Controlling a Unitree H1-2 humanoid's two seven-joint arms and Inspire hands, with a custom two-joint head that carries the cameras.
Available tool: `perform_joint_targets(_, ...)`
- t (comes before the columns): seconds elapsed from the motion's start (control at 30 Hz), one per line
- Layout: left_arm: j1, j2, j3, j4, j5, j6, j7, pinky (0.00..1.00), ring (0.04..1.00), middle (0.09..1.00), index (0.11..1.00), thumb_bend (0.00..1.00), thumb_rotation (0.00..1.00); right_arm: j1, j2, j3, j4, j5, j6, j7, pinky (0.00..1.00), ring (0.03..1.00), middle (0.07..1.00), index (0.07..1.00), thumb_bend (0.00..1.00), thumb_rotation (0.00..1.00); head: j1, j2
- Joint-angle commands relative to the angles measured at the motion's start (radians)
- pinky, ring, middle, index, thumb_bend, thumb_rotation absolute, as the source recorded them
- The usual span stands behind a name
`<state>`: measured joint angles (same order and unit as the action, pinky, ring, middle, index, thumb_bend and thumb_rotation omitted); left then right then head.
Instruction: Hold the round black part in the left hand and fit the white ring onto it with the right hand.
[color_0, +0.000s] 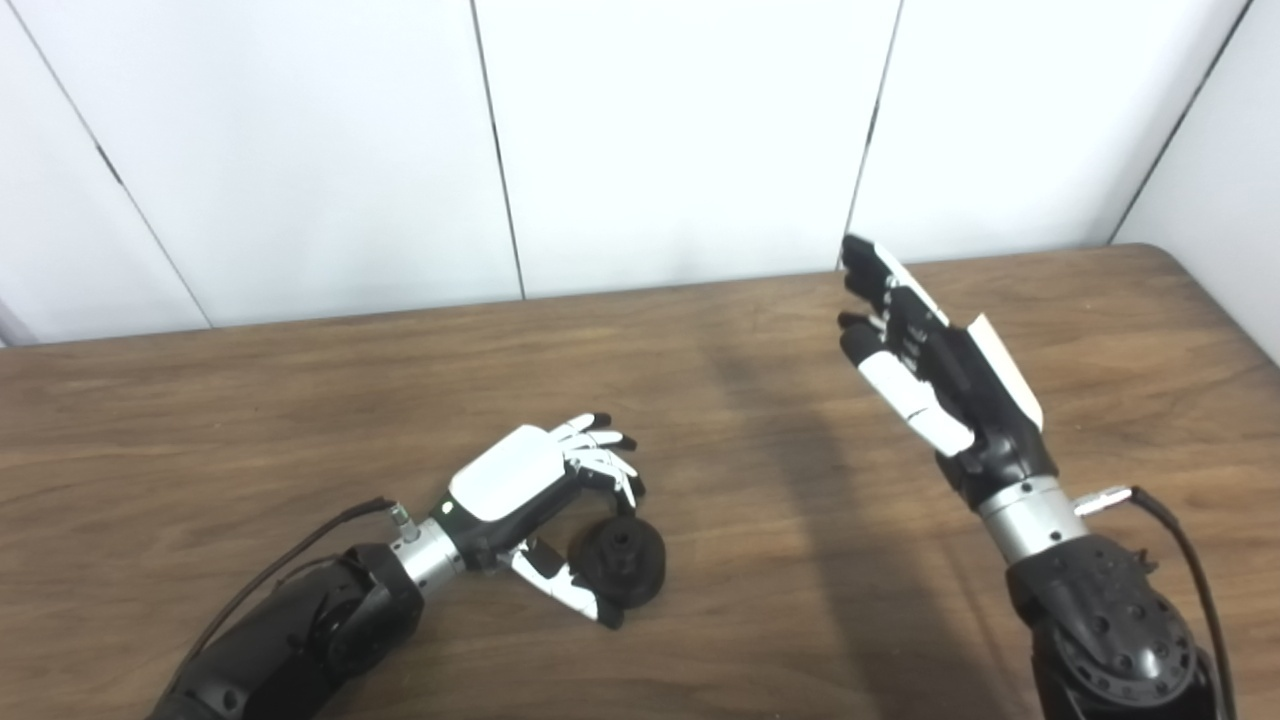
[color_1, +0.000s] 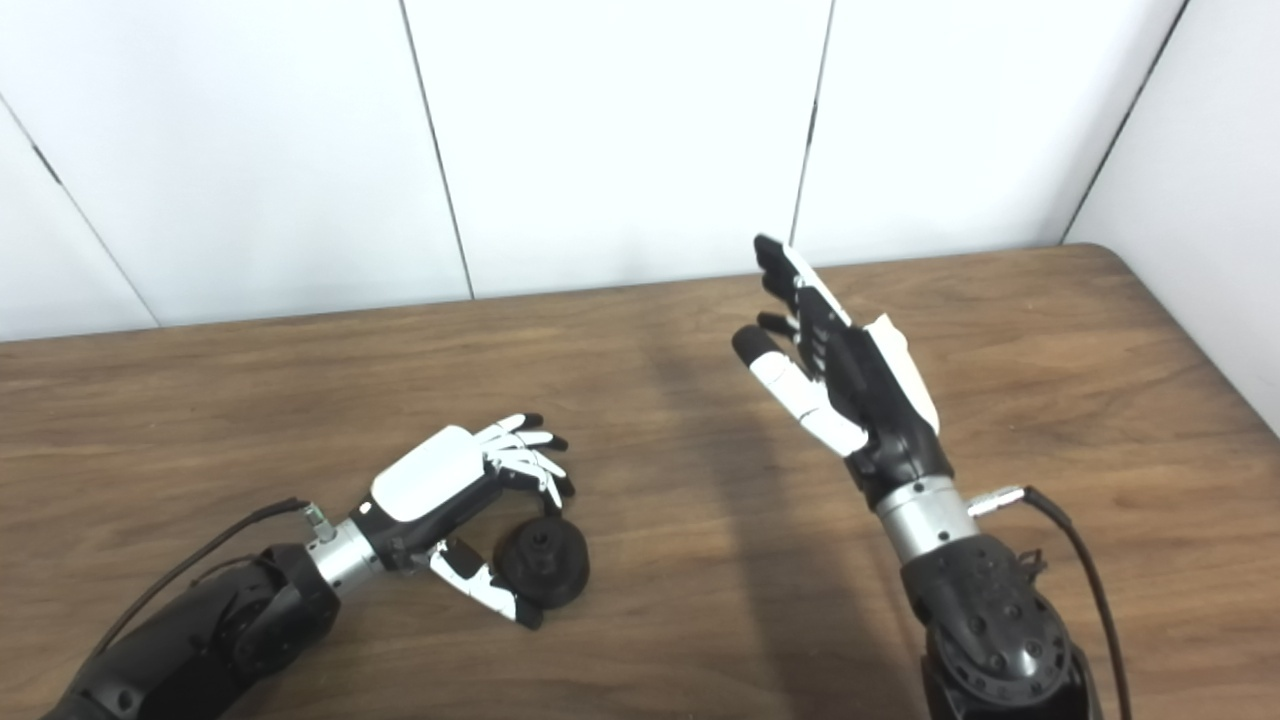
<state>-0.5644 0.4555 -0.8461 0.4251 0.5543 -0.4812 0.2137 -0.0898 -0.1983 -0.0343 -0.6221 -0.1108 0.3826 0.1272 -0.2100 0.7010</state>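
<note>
White panelled wall (color_0: 680, 140) behind a brown wooden table (color_0: 250, 420).

Left hand (color_0: 530, 490) curls around the black part (color_0: 622, 560) on the wooden table (color_0: 250, 420), thumb beside it; right hand (color_0: 930, 370) is raised, fingers spread, empty.

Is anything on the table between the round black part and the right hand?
No. In both eye views only bare wooden table lies between the round black part and the raised, open right hand. No white ring shows.
</note>
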Motion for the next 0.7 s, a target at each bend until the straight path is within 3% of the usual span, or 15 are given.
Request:
perform_joint_targets(0.0,-0.024,0.021,-0.039,0.057,0.042,0.011,-0.009,0.98,0.872,0.716,0.483,0.52,0.05,-0.028,-0.017,-0.006,-0.047,0.0,0.001,0.004,0.87,0.954,0.965,0.933,0.5,0.77,-0.001,0.001)
perform_joint_targets(0.23,-0.043,0.021,-0.09,0.1,0.035,0.011,0.032,0.98,0.877,0.722,0.483,0.52,0.05,-0.038,-0.052,-0.02,-0.084,-0.016,0.04,0.006,0.85,0.938,0.949,0.926,0.47,0.75,-0.02,-0.002)
perform_joint_targets(0.37,-0.041,0.016,-0.099,0.108,0.04,0.011,0.038,0.98,0.88,0.725,0.483,0.52,0.05,-0.047,-0.101,-0.025,-0.077,-0.11,0.057,-0.002,0.8,0.899,0.918,0.905,0.51,0.73,-0.027,-0.008)
perform_joint_targets(0.5,-0.042,0.008,-0.105,0.118,0.042,0.011,0.05,0.97,0.878,0.725,0.483,0.52,0.05,-0.051,-0.139,-0.046,-0.055,-0.142,0.045,-0.004,0.83,0.891,0.9,0.887,0.45,0.56,-0.027,-0.013)
perform_joint_targets(0.63,-0.043,0.001,-0.109,0.129,0.037,0.011,0.059,0.98,0.879,0.726,0.483,0.52,0.05,-0.064,-0.169,-0.074,-0.008,-0.166,0.038,-0.014,0.85,0.899,0.907,0.881,0.46,0.36,-0.036,-0.019)
perform_joint_targets(0.67,-0.043,0.0,-0.11,0.132,0.038,0.011,0.06,0.98,0.881,0.727,0.483,0.52,0.05,-0.069,-0.18,-0.075,0.009,-0.19,0.033,-0.017,0.83,0.891,0.902,0.876,0.48,0.35,-0.043,-0.02)
